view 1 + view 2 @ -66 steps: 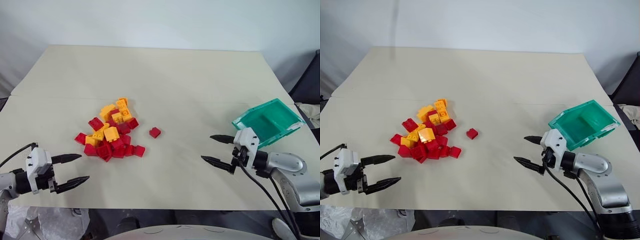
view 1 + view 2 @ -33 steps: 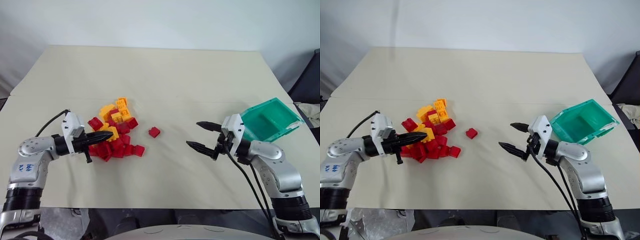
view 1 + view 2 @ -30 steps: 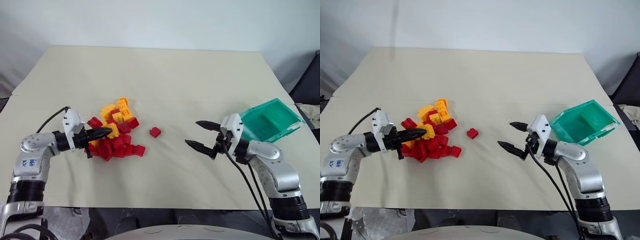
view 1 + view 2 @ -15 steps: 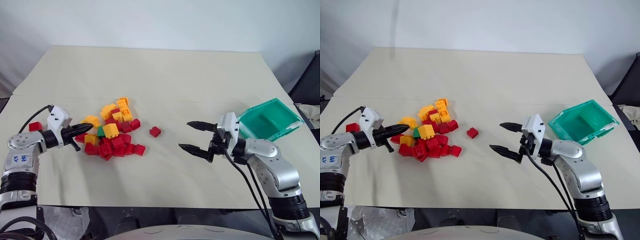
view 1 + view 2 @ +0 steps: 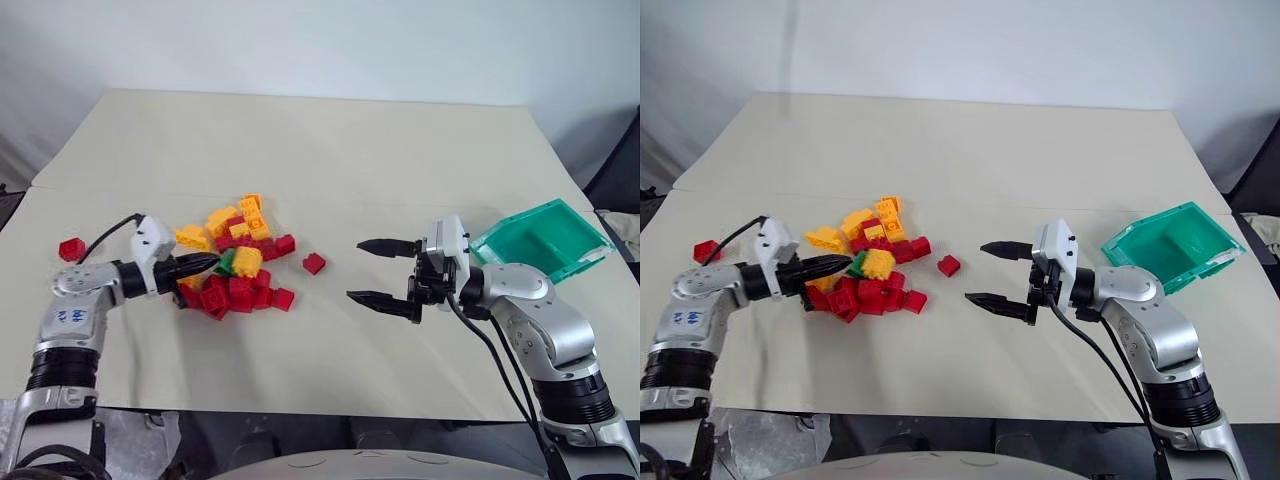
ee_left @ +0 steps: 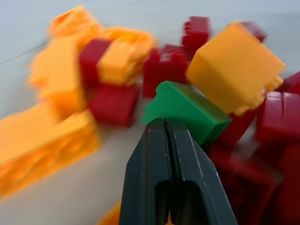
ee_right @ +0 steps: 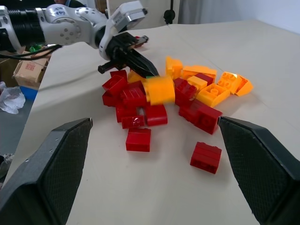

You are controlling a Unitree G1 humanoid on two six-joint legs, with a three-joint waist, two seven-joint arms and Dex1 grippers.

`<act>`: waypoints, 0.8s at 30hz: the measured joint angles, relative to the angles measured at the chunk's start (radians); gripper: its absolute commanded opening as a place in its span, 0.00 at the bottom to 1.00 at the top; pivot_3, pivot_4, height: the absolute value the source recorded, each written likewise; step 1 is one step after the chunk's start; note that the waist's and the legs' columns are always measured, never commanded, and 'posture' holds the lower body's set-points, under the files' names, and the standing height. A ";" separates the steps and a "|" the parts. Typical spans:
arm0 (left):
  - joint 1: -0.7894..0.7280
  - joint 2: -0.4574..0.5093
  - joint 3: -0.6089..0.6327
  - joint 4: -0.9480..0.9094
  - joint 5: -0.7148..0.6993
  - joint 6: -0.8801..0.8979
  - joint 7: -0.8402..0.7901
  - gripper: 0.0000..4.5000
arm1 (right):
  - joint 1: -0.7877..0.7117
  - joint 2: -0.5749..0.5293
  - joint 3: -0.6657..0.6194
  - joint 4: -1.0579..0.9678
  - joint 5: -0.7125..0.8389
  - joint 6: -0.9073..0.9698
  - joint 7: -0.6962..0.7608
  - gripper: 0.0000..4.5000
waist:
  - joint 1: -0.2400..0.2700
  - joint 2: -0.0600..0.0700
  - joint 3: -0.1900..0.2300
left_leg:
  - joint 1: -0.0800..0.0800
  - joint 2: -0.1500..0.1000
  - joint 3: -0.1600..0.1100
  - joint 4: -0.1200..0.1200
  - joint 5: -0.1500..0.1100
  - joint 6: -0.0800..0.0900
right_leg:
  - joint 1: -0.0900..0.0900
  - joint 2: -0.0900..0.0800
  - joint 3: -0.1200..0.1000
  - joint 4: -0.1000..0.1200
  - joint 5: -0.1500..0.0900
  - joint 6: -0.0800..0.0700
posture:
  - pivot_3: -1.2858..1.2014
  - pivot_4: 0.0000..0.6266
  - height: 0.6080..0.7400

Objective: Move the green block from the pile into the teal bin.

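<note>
Head views: the green block (image 5: 227,263) is seen wedged in the pile (image 5: 232,262) under a yellow brick (image 5: 247,260); the bin (image 5: 541,241) looks empty.

Left wrist view: the left pincer (image 6: 165,125) — shut, empty — touches the block (light, rigid, slick; best gripped across flat sides).

Right wrist view: the right pincer (image 7: 154,136) is spread wide, empty.

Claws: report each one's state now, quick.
Left claw: shut, holding nothing, tips against the green block in the pile.
Right claw: open, holding nothing.
</note>
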State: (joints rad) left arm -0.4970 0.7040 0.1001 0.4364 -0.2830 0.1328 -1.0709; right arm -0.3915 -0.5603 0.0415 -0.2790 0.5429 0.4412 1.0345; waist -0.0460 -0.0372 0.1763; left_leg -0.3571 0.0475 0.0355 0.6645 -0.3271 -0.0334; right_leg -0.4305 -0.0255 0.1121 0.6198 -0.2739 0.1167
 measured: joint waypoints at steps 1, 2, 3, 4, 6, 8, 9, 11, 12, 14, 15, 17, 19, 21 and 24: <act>-0.008 -0.010 -0.010 0.000 0.001 -0.002 -0.008 0.01 | 0.000 0.000 0.000 0.000 0.000 0.000 0.000 1.00 | 0.000 0.000 0.000 | 0.000 0.000 0.000 0.000 0.000 0.000 | 0.000 0.000 0.000 0.000 0.000 0.000 | 0.52 0.24 1.00; -0.014 -0.018 -0.022 0.001 0.005 -0.006 -0.017 0.01 | 0.000 0.000 0.000 0.000 0.000 0.000 -0.001 1.00 | 0.000 0.000 0.000 | 0.000 0.000 0.000 0.000 0.000 0.000 | 0.000 0.000 0.000 0.000 0.000 0.000 | 0.52 0.24 1.00; -0.019 -0.024 -0.029 0.001 0.006 -0.012 -0.025 0.01 | 0.000 0.000 0.000 0.000 0.000 0.000 -0.002 1.00 | 0.000 0.000 0.000 | 0.000 0.000 0.000 0.000 0.000 0.000 | 0.000 0.000 0.000 0.000 0.000 0.000 | 0.52 0.24 1.00; -0.025 -0.032 -0.033 0.004 0.008 -0.017 -0.030 0.01 | 0.000 0.000 0.000 0.000 0.000 0.000 -0.003 1.00 | 0.000 0.000 0.000 | 0.000 0.000 0.000 0.000 0.000 0.000 | 0.000 0.000 0.000 0.000 0.000 0.000 | 0.52 0.24 1.00; -0.029 -0.041 -0.037 0.005 0.008 -0.023 -0.034 0.01 | 0.000 0.000 0.000 0.000 0.000 0.000 -0.006 1.00 | -0.002 0.000 0.000 | 0.000 0.000 0.000 0.000 0.000 0.000 | 0.000 0.000 0.000 0.000 0.000 0.000 | 0.52 0.24 1.00; -0.028 -0.041 -0.034 0.002 0.005 -0.021 -0.034 0.01 | 0.002 0.000 0.000 -0.002 0.000 0.000 -0.009 1.00 | -0.005 0.000 0.000 | 0.000 0.000 0.000 0.000 0.000 0.000 | 0.000 0.000 0.000 0.000 0.000 0.000 | 0.52 0.24 1.00; -0.019 -0.036 -0.025 -0.010 -0.005 -0.009 -0.033 0.01 | 0.004 0.000 0.000 -0.007 0.000 0.000 -0.012 1.00 | -0.007 0.000 0.000 | 0.000 0.000 0.000 0.000 0.000 0.000 | -0.001 0.000 0.000 0.000 0.000 0.000 | 0.52 0.24 1.00; 0.007 -0.014 0.007 -0.048 -0.019 0.022 -0.021 0.01 | 0.013 -0.001 -0.001 -0.016 0.000 0.000 -0.015 1.00 | -0.012 0.000 0.000 | -0.001 0.001 0.000 0.000 0.000 0.000 | -0.002 0.001 0.000 0.001 0.000 0.000 | 0.52 0.24 1.00; 0.021 0.015 0.019 -0.082 -0.024 0.063 -0.009 0.05 | 0.015 -0.001 -0.001 -0.017 0.000 0.000 -0.015 1.00 | -0.013 0.000 0.000 | -0.002 0.001 0.000 0.000 0.000 0.000 | -0.003 0.001 0.000 0.001 0.000 0.000 | 0.52 0.24 1.00; 0.041 0.066 0.039 -0.132 -0.041 0.158 -0.007 0.14 | 0.016 -0.002 -0.002 -0.017 0.000 0.001 -0.015 1.00 | -0.013 0.000 0.000 | -0.002 0.001 0.000 0.000 0.000 0.000 | -0.003 0.001 0.001 0.001 0.000 0.000 | 0.52 0.24 1.00; 0.062 0.097 0.051 -0.173 -0.059 0.211 -0.012 0.20 | 0.016 -0.003 -0.002 -0.017 0.001 0.001 -0.014 1.00 | -0.013 0.000 0.000 | -0.002 0.001 0.000 0.000 0.000 0.000 | -0.003 0.001 0.000 0.001 0.000 0.000 | 0.52 0.24 1.00; 0.113 0.136 0.093 -0.247 -0.103 0.265 -0.030 0.34 | 0.014 -0.007 -0.004 -0.014 0.001 0.000 -0.008 1.00 | -0.012 0.000 0.001 | -0.002 0.001 0.000 0.000 0.000 0.000 | -0.003 0.000 0.000 0.000 0.000 0.000 | 0.52 0.24 1.00; 0.167 0.165 0.130 -0.305 -0.134 0.293 -0.046 0.47 | 0.008 -0.008 -0.004 -0.005 0.001 -0.001 -0.001 1.00 | -0.012 0.000 0.001 | -0.002 0.001 0.000 0.000 0.000 0.000 | -0.003 0.000 0.000 0.000 0.000 0.000 | 0.52 0.24 1.00; 0.217 0.195 0.168 -0.341 -0.153 0.310 -0.057 0.61 | 0.003 -0.012 -0.006 0.008 0.001 -0.004 0.005 1.00 | -0.012 0.000 0.001 | -0.002 0.001 0.000 0.000 0.000 0.000 | -0.004 0.000 0.000 0.000 0.000 0.000 | 0.52 0.24 1.00; 0.266 0.226 0.228 -0.404 -0.178 0.331 -0.061 0.82 | 0.001 -0.019 -0.007 0.025 -0.002 -0.006 0.013 1.00 | -0.012 0.000 0.001 | -0.002 0.001 0.000 0.000 0.000 0.000 | -0.004 0.000 0.000 0.000 -0.001 -0.001 | 0.52 0.24 1.00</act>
State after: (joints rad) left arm -0.2311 0.9298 0.3279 0.0324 -0.4607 0.4639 -1.1315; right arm -0.3908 -0.5797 0.0344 -0.2538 0.5411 0.4352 1.0471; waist -0.0577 -0.0375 0.1775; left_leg -0.3594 0.0487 0.0354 0.6641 -0.3273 -0.0331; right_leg -0.4343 -0.0258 0.1124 0.6198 -0.2745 0.1159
